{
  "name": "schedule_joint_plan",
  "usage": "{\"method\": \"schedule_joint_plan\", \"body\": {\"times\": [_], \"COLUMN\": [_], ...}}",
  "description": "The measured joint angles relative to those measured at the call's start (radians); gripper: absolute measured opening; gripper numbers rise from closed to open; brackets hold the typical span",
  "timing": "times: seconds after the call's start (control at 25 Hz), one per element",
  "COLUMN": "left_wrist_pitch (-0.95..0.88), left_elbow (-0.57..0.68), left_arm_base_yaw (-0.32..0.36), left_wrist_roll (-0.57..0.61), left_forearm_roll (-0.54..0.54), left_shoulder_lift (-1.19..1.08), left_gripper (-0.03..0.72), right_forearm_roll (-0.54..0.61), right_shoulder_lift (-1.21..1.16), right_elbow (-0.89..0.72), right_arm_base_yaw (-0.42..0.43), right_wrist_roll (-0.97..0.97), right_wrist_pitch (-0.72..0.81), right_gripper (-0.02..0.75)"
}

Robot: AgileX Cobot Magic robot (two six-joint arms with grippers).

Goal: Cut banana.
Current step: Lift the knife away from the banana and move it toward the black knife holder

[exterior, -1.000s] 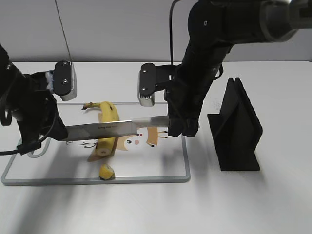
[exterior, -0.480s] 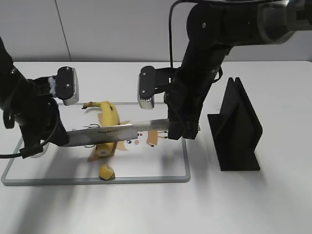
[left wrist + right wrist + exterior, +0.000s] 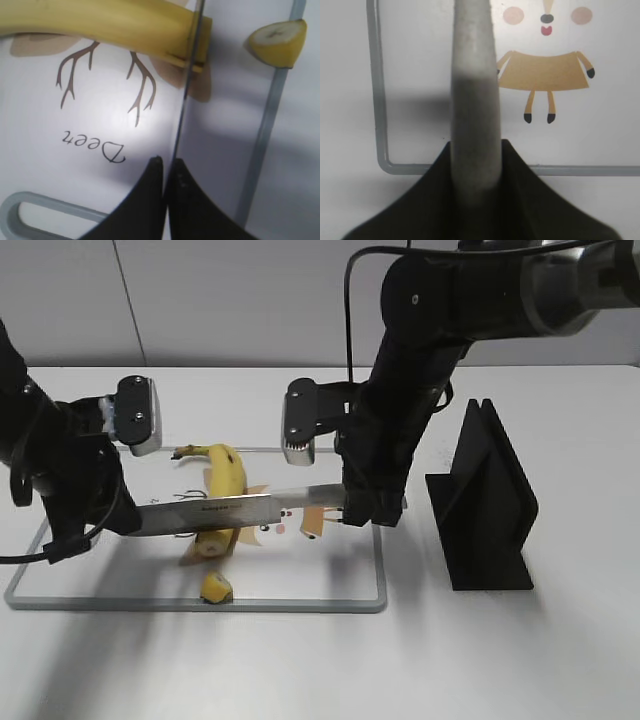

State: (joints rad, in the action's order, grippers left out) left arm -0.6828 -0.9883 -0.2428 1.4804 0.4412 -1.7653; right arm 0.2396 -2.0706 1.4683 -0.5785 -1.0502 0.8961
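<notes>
The banana (image 3: 222, 478) lies on the white cutting board (image 3: 381, 570), stem at the back and cut end toward the front. A long knife (image 3: 235, 510) lies across it near the cut end. In the left wrist view the blade (image 3: 186, 100) is sunk into the banana (image 3: 100, 22), with a thin slice on its far side. My left gripper (image 3: 122, 522) (image 3: 167, 165) is shut on the blade tip. My right gripper (image 3: 355, 508) (image 3: 475, 150) is shut on the knife handle (image 3: 472, 90).
A small cut-off banana end (image 3: 215, 588) (image 3: 277, 42) lies near the board's front rim (image 3: 265, 140). A black knife stand (image 3: 485, 505) stands on the table to the right of the board. The board shows a deer drawing.
The knife has come down from above the banana onto it, both grippers lowering together. The blade now presses into the banana near its cut end.
</notes>
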Motion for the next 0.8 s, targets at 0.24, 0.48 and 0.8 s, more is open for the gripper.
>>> {"method": "schedule_joint_plan", "body": {"times": [0.24, 0.48, 0.8], "left_wrist_pitch": [0.074, 0.092, 0.133], "left_elbow": [0.040, 0.044, 0.047], "left_arm_base_yaw": [0.000, 0.000, 0.000], "left_wrist_roll": [0.003, 0.007, 0.008], "left_forearm_roll": [0.008, 0.004, 0.011], "left_shoulder_lift": [0.001, -0.001, -0.067], "left_gripper": [-0.010, -0.009, -0.008], "right_forearm_roll": [-0.005, 0.002, 0.005], "right_shoulder_lift": [-0.003, -0.033, -0.073], "right_elbow": [-0.002, -0.002, -0.003], "right_arm_base_yaw": [0.001, 0.001, 0.001], "right_wrist_roll": [-0.005, -0.007, -0.007], "right_wrist_pitch": [-0.031, -0.035, -0.066], "right_gripper": [0.177, 0.179, 0.180]}}
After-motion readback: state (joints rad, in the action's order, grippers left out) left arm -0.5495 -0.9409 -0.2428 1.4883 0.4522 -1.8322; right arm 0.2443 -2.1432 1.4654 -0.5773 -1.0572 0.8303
